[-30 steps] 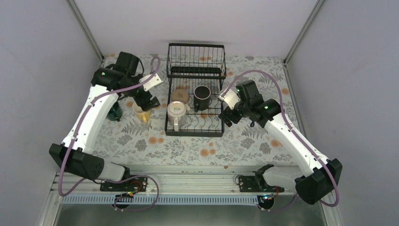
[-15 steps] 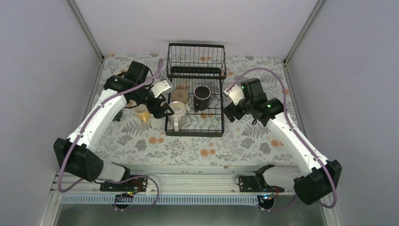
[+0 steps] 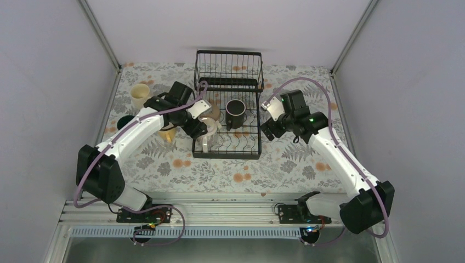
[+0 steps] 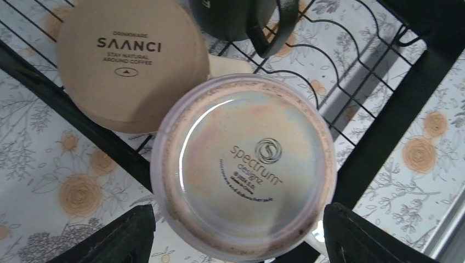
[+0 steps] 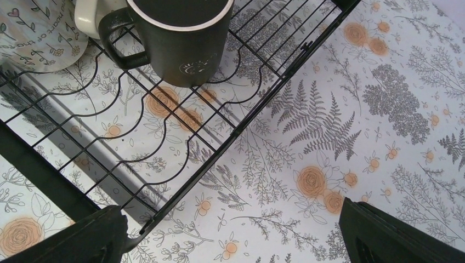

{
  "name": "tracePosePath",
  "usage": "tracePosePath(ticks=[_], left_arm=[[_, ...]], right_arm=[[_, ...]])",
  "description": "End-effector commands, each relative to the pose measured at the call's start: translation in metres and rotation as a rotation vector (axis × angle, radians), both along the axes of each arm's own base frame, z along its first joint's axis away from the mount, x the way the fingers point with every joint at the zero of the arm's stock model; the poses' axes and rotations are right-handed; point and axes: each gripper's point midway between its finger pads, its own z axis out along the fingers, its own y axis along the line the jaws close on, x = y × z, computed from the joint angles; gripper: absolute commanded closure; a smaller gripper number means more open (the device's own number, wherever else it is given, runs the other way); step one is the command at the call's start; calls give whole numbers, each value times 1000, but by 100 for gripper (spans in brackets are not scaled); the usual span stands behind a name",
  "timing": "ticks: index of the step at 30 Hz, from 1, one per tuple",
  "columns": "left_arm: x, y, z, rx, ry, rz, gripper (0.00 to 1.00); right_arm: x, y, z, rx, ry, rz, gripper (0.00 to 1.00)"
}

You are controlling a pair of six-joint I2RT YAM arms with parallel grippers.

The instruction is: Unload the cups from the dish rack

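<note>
on a floral-print worktop (image 3: 219, 175), a black wire dish rack (image 3: 226, 156) with three mugs in its flat tray: black mug (image 3: 236, 112) upright toward the far right, tan mug (image 3: 210, 111) upturned just left of it, off-white mug (image 3: 205, 139) upturned at the near left, just beside the tan one. seen from the left wrist, left pincer (image 4: 237, 211) directly above the off-white mug's base, jaws spread to either side of it; not possible to tell whether pressing on the mug or merely flanking it. right pincer (image 5: 233, 219) spread wide and holding nothing, high over the rack's right edge and the cloth beside it, near the black mug. off the rack, on the worktop to its left: cream mug (image 3: 139, 94) upright at the far left corner, dark green mug (image 3: 125, 121) nearer along the left edge, orange-yellow mug (image 3: 166, 133) just beside the rack, partly hidden behind the left arm (image 3: 131, 134).
</note>
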Motion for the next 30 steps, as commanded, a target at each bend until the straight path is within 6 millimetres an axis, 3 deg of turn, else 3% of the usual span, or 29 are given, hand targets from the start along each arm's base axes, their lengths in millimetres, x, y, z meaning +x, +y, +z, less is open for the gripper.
tracePosePath(ticks=[1, 9, 13, 18, 30], left_arm=[[10, 3, 6, 12, -43, 58, 22], [-4, -5, -6, 24, -9, 8, 10], [-6, -10, -14, 22, 10, -13, 9], [-7, -30, -2, -58, 54, -78, 9], [5, -58, -7, -64, 38, -185, 8]], right_arm=[[8, 3, 5, 30, -16, -8, 0], [6, 5, -10, 28, 13, 7, 0], [6, 6, -12, 28, 19, 12, 0], [4, 4, -13, 19, 19, 14, 0], [-2, 2, -23, 4, 29, 30, 0]])
